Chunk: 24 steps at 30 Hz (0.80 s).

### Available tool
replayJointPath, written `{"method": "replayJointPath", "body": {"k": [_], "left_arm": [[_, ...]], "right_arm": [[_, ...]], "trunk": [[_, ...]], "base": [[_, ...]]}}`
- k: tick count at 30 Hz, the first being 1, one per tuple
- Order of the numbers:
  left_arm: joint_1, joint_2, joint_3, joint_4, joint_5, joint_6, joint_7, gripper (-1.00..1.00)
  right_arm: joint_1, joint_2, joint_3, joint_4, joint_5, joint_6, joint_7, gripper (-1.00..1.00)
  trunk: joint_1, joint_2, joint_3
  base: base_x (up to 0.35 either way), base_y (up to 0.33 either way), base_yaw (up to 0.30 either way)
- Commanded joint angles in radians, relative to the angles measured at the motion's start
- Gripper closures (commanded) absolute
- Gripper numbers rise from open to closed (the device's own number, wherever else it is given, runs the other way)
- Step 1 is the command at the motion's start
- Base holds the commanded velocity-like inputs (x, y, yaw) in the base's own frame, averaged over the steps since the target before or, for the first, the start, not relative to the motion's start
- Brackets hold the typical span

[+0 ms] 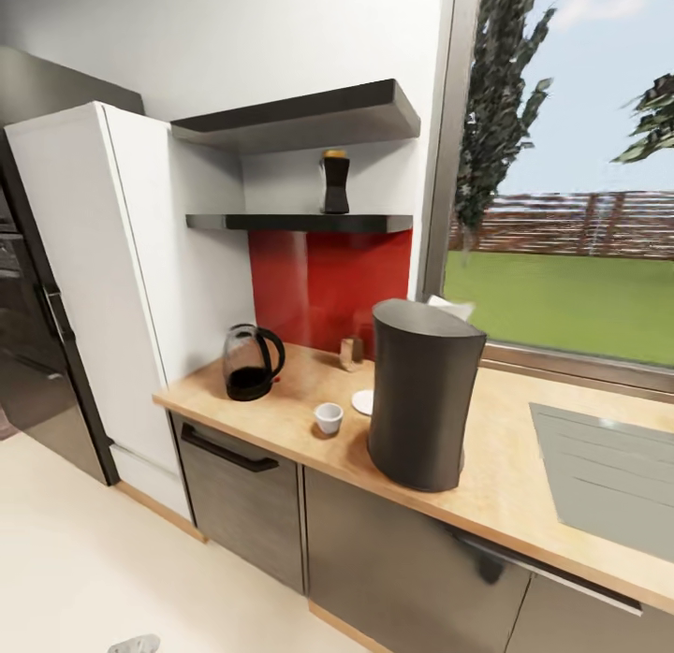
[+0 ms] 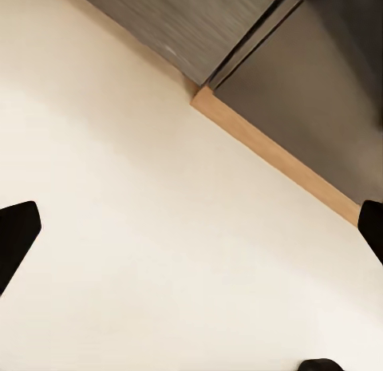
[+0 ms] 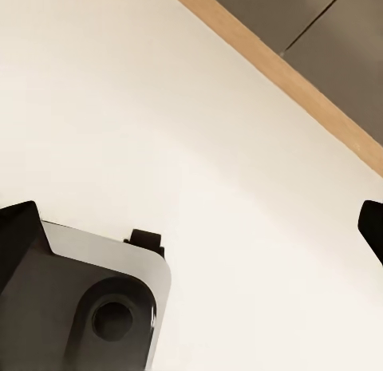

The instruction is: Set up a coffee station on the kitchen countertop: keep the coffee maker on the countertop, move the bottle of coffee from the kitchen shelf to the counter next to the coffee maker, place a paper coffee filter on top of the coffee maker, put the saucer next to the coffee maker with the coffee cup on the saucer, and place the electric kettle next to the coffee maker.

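**Coffee things spread on the counter, bottle on the shelf**

Nearest, both wrist cameras look down on pale floor beside the cabinet base. The left gripper (image 2: 191, 227) has its dark fingertips (image 2: 16, 235) far apart at the picture's edges, released and empty. The right gripper (image 3: 191, 227) is spread the same way, holding nothing, above part of the robot's grey base (image 3: 88, 307).

On the kitchen countertop (image 1: 505, 485) the coffee maker (image 1: 419, 396) stands closest to the front edge. The coffee cup (image 1: 328, 417) sits just beside it, on the wood, and the saucer (image 1: 362, 402) lies behind the cup, partly hidden by the drum. The electric kettle (image 1: 251, 363) stands well apart, near the white cabinet (image 1: 94, 288). A small beige box (image 1: 351, 351) stands against the red backsplash (image 1: 328, 279). Something white, perhaps the paper coffee filter (image 1: 454, 307), peeks out behind the drum's top.

Farthest, the bottle of coffee (image 1: 334, 182) stands upright on the lower shelf (image 1: 300, 222).
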Motion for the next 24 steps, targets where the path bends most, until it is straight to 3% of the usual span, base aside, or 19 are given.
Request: {"method": "replayJointPath", "body": {"k": [1, 8, 19, 24], "left_arm": [[-0.001, 0.0, 0.004, 0.001, -0.001, -0.002, -0.004, -1.0], [-0.001, 0.0, 0.004, 0.001, -0.001, -0.002, -0.004, -1.0], [-0.001, -0.001, 0.004, 0.001, -0.001, -0.002, -0.004, -1.0], [-0.001, -0.001, 0.004, 0.001, -0.001, -0.002, -0.004, -1.0]], "right_arm": [[-0.001, 0.0, -0.001, 0.0, 0.01, -0.002, -0.001, -1.0], [-0.001, 0.0, -0.001, 0.0, 0.01, -0.002, -0.001, -1.0], [-0.001, 0.0, -0.001, 0.0, 0.01, -0.002, -0.001, -1.0], [-0.001, 0.0, -0.001, 0.0, 0.011, -0.002, -0.001, -1.0]], "trunk": [[0.001, -0.001, -0.002], [0.001, -0.001, -0.002], [0.001, -0.001, -0.002], [0.001, -0.001, -0.002]], "base": [[0.193, 0.286, -0.12], [0.166, 0.263, -0.223], [0.026, 0.052, -0.268], [0.044, 0.195, -0.105]]}}
